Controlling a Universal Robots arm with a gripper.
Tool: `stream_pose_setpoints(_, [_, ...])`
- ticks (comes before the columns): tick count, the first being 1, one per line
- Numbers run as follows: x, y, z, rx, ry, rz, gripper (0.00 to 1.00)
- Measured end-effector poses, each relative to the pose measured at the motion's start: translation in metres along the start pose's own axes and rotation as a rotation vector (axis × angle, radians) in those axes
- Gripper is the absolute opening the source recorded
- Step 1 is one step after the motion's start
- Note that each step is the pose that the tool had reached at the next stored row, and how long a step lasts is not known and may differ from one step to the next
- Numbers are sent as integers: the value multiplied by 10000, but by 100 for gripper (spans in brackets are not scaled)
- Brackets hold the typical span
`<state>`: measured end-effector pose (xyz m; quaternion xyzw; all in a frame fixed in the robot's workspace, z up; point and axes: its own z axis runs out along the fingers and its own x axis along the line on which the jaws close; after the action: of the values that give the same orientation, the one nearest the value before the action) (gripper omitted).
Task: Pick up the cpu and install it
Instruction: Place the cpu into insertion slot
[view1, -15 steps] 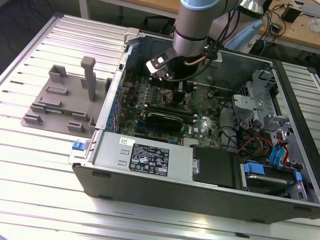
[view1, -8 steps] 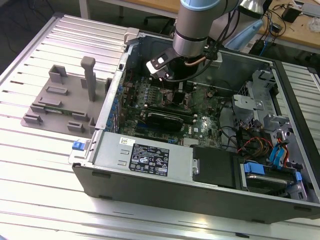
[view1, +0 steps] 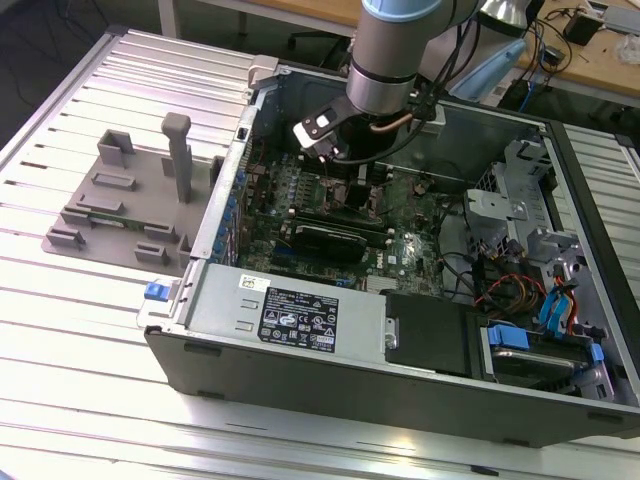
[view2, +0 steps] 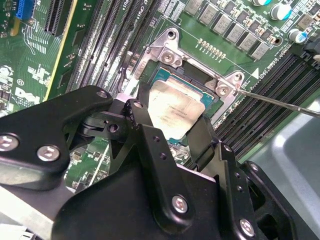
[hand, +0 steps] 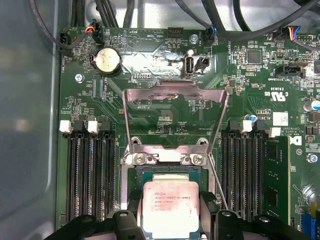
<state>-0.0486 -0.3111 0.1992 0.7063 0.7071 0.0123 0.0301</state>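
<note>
Pinching the cpu (hand: 170, 207) by two edges, the fingers (view2: 200, 137) hide much of the socket (hand: 167, 172) beneath.

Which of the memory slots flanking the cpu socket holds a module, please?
The outermost slot beside the blue connector holds a green module; the others show bare black channels.

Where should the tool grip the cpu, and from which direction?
Grip the cpu by two opposite edges of its thin rim, coming straight down. It lies flat at the socket, so only its edges offer purchase, and the load plate is swung open on one side, crowding that edge. The tool straddles the two free edges.
</note>
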Motion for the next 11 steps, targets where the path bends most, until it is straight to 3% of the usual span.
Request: stream_pose_setpoints(11, [1, 18, 6, 0, -1, 0, 54])
